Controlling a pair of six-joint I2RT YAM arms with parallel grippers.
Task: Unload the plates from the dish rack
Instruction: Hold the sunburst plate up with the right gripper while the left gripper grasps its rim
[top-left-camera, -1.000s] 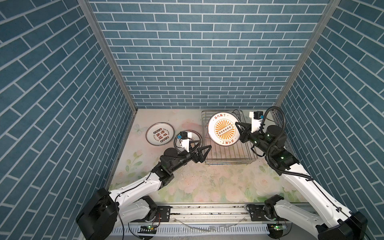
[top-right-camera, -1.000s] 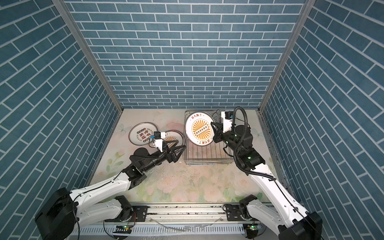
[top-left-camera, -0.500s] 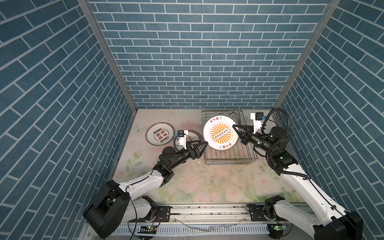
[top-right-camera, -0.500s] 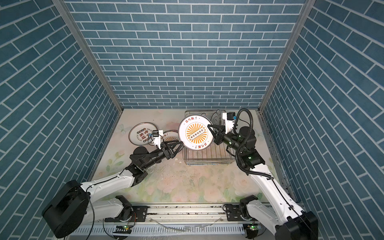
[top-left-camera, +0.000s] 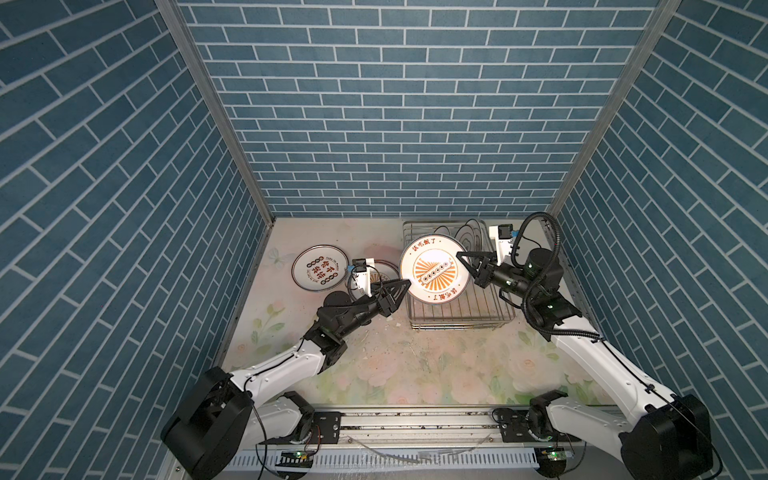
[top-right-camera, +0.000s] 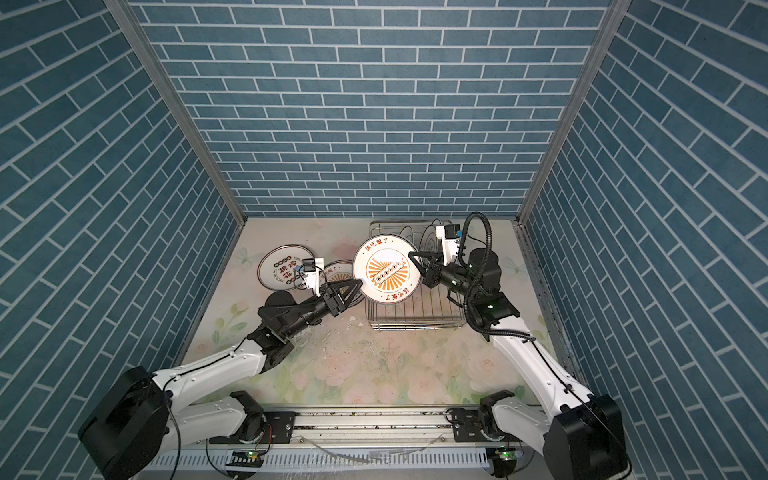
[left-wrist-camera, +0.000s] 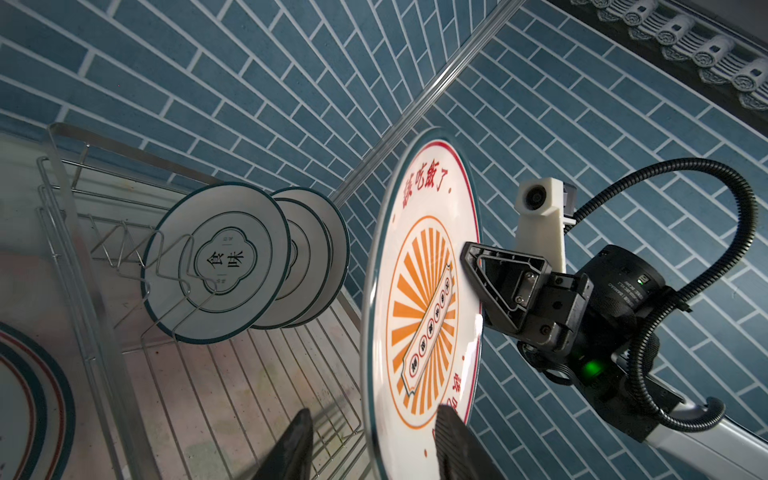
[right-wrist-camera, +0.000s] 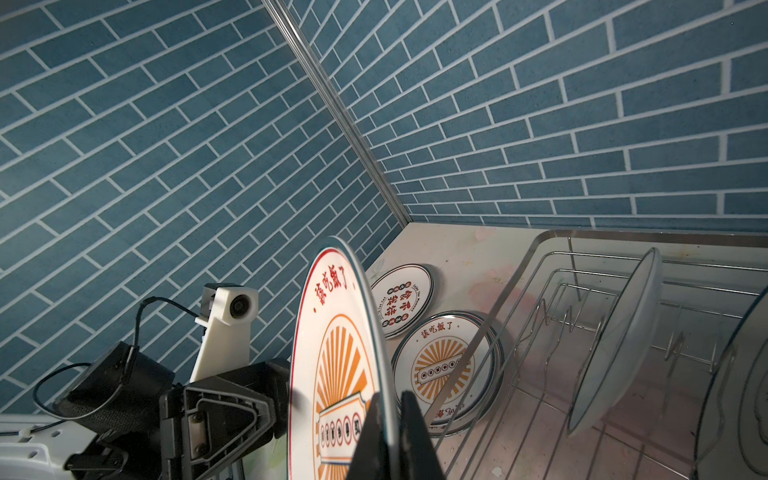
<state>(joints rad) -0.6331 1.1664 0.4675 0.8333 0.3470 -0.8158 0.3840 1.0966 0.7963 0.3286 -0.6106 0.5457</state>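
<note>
The right pincer (top-left-camera: 459, 254) holds the round white sunburst plate (top-left-camera: 434, 272) by its rim; the left pincer (top-left-camera: 407, 284) straddles it, half-open. A too early release could drop it on the silver wire dish rack (top-left-camera: 461, 326).

Mostly hidden behind left arm (top-left-camera: 353, 318), beside the dish rack (top-left-camera: 465, 309): flat sunburst plate (top-left-camera: 385, 272). Half screened by held plate (top-left-camera: 434, 272), inside rack: upright plates (top-left-camera: 471, 237).

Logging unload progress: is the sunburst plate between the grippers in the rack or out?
Out: the plate is held on edge in the air, clear of the prongs of the rack, its rim pinched by the right gripper.
</note>
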